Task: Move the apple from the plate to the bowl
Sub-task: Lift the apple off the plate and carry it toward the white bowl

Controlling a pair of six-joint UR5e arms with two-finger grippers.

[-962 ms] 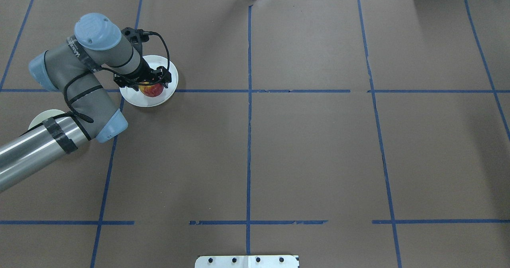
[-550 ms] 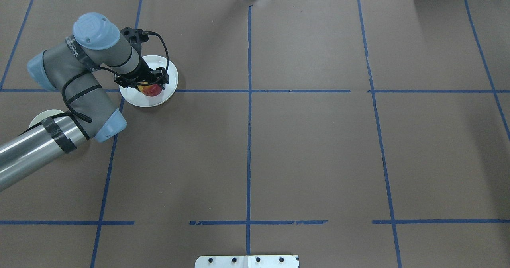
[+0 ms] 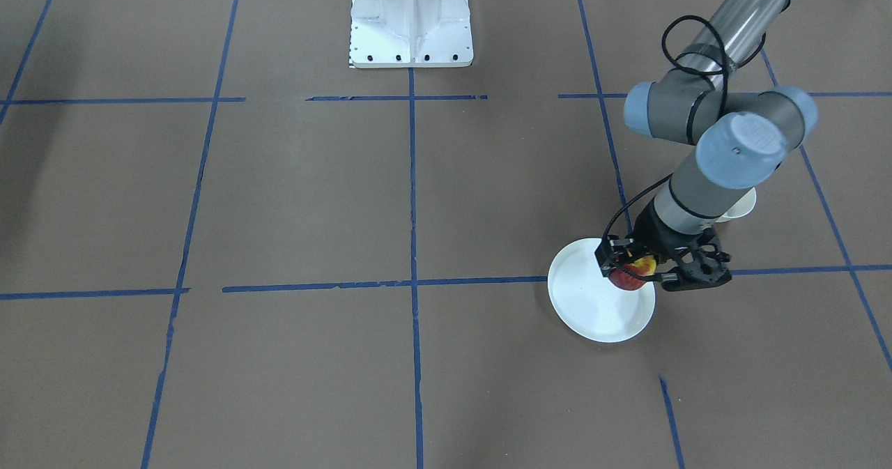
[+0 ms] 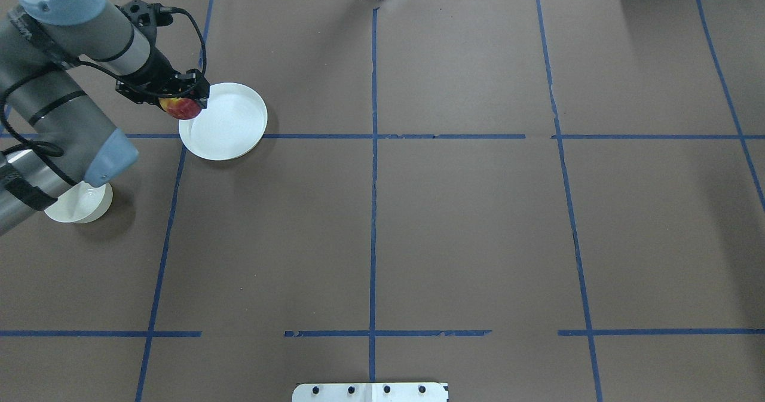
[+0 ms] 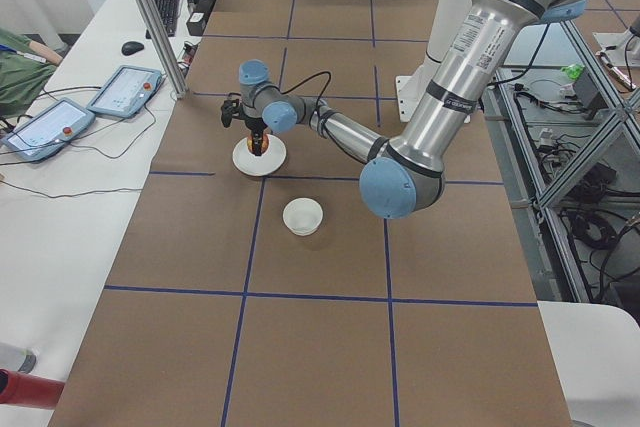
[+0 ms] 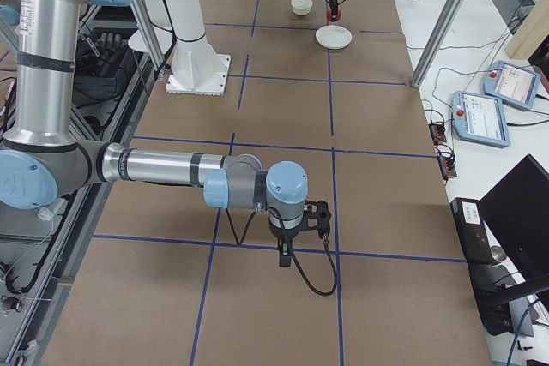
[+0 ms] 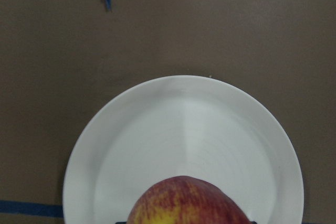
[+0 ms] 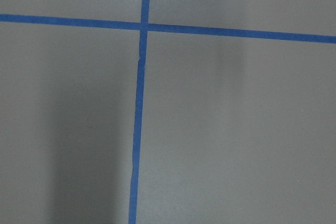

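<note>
Apple (image 4: 183, 109) up in the air over left rim of plate (image 4: 233, 124), pinched between the fingers of left gripper (image 4: 179, 101). Bowl (image 4: 77, 205) well apart from plate, partly under the arm. Right gripper (image 6: 287, 250) far off over table (image 4: 466, 223); its opening cannot be told.

Blue tape lines (image 4: 373, 211) cross the brown-covered table (image 4: 478, 241).
</note>
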